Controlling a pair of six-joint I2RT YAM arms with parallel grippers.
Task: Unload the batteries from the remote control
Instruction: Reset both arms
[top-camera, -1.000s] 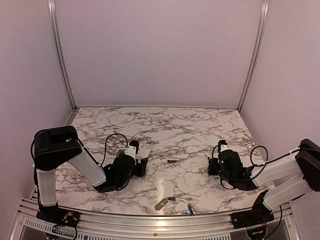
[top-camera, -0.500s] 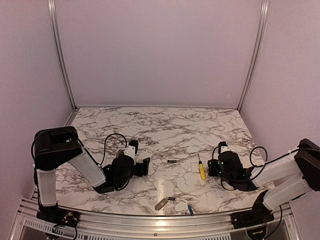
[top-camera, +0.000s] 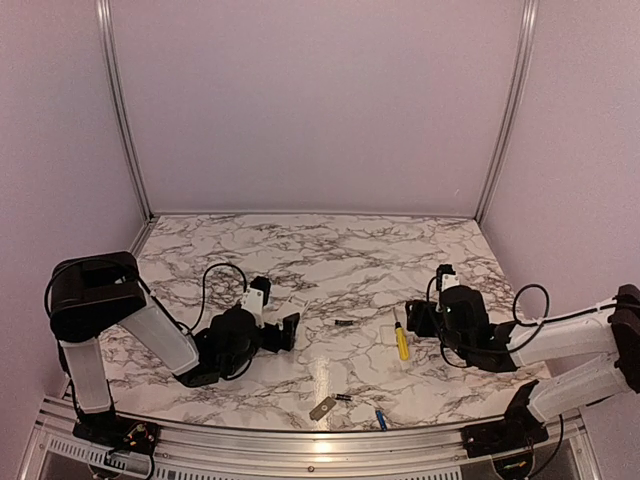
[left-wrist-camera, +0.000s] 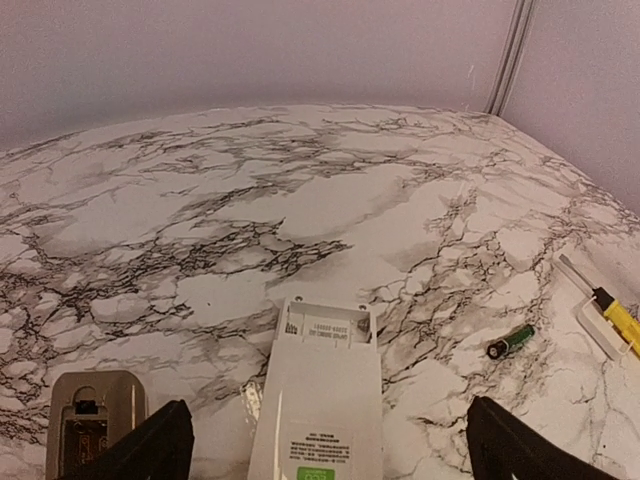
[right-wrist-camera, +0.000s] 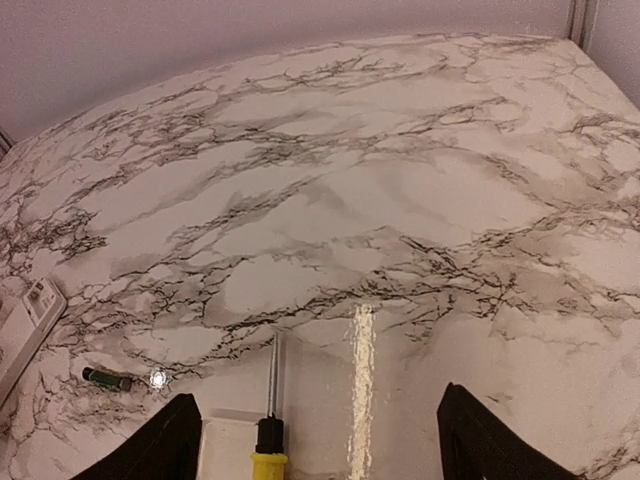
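**A:** Starting at the near edge of the white marble-pattern table (top-camera: 350, 260): seeing a tiny blue cylinder battery (top-camera: 381, 419), near a slim dark battery (top-camera: 343, 398) and a flat grey cover plate (top-camera: 322, 408). All loose, right?

**B:** Yep, just lying on the tabletop, well apart from both claws. Going further back, spotting a second dark battery (left-wrist-camera: 508, 342) mid-table, between the two arms and touching nothing.

**A:** And the claws?

**B:** Left gripper (left-wrist-camera: 330, 455) spread wide, straddling a long white plastic remote (left-wrist-camera: 320, 400) without pinching it. Right gripper (right-wrist-camera: 320, 450) released as well, hovering low over a yellow-handled screwdriver (right-wrist-camera: 268, 462) lying flat on a small white flat piece (right-wrist-camera: 225, 445). Can't tell what that white piece is, tbh.

**A:** Beyond that?

**B:** Just marble, then a plain lilac back wall (top-camera: 320, 100).
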